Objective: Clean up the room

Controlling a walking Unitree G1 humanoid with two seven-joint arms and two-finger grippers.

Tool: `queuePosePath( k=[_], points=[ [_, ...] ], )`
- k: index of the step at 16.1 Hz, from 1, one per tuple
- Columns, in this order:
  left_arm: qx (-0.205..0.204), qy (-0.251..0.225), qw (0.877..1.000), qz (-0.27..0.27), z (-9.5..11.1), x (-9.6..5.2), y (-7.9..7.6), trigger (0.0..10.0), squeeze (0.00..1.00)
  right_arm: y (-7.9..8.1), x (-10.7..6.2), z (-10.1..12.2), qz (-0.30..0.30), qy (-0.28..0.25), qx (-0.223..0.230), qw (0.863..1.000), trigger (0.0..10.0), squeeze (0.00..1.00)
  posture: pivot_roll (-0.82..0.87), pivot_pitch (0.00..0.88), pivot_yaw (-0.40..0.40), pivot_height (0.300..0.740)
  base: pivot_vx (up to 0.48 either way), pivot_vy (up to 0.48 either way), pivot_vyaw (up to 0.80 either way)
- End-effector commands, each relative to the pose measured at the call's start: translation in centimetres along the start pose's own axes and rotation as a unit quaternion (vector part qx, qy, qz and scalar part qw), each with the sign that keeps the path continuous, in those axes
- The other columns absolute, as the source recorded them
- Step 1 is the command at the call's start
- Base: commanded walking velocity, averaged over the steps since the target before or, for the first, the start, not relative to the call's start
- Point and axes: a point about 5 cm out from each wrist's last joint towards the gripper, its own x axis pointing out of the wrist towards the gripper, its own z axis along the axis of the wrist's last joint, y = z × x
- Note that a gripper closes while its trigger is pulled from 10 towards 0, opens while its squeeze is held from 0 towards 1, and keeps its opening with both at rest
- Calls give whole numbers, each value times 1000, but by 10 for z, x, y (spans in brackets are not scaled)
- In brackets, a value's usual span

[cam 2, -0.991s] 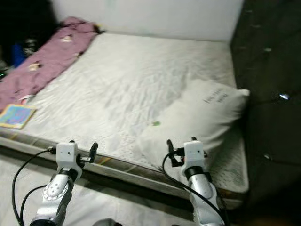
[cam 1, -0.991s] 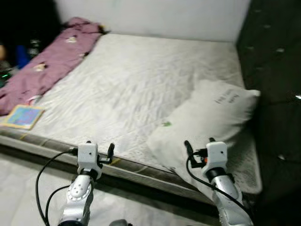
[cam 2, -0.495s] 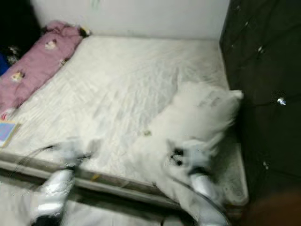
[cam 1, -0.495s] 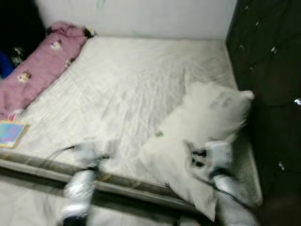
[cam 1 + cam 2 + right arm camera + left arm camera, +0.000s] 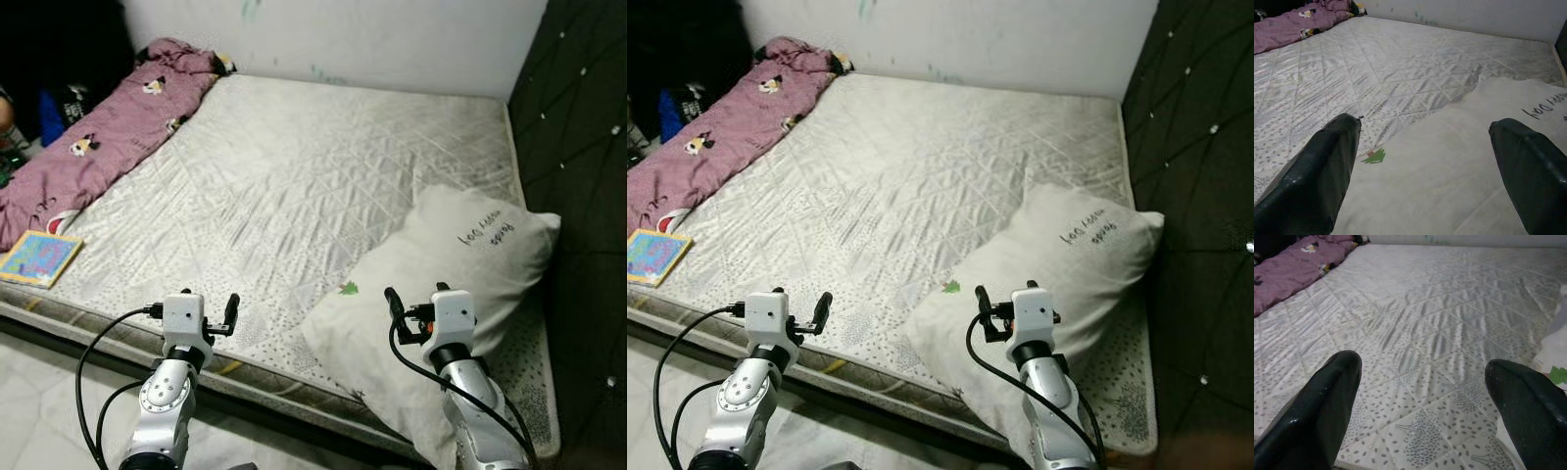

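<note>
At lower right the pillow (image 5: pixel 460 284) is partly hidden behind my spread right gripper (image 5: pixel 414 299); left gripper (image 5: pixel 208 313) spread too, blur gone.

My right arm covers part of the pillow (image 5: pixel 460 269), and its near corner runs off the picture's bottom edge. The handwriting (image 5: pixel 487 228) on the pillow includes the words 'Happy Day'. The blanket (image 5: pixel 93 147) is cut by the left edge. I cannot make out the book (image 5: pixel 39 257) cover's picture.
</note>
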Motion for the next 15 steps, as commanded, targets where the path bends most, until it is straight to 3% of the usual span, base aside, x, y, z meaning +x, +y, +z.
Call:
queuePosePath(
  k=[1,8,9,12,15],
  points=[
    [-2,5,1000,7,0,1,3,10000,0,0,1,-2,-2,9,3,1000,10000,0,-73,0,66,740,0,0,-800],
    [2,5,1000,10,0,2,4,10000,0,-1,2,-2,-4,9,4,1000,10000,0,-74,0,68,740,0,0,-800],
    [21,-14,1000,16,9,3,5,10000,0,-2,3,4,-6,0,-2,1000,10000,0,-68,0,67,740,0,0,-800],
    [25,-56,998,23,30,4,6,10000,0,-8,7,20,-20,-26,3,999,10000,0,-46,0,68,740,0,0,-800],
    [41,-120,992,28,64,5,4,10000,0,-8,16,45,-25,-68,25,997,10000,0,-19,0,63,740,0,0,-533]
  ],
)
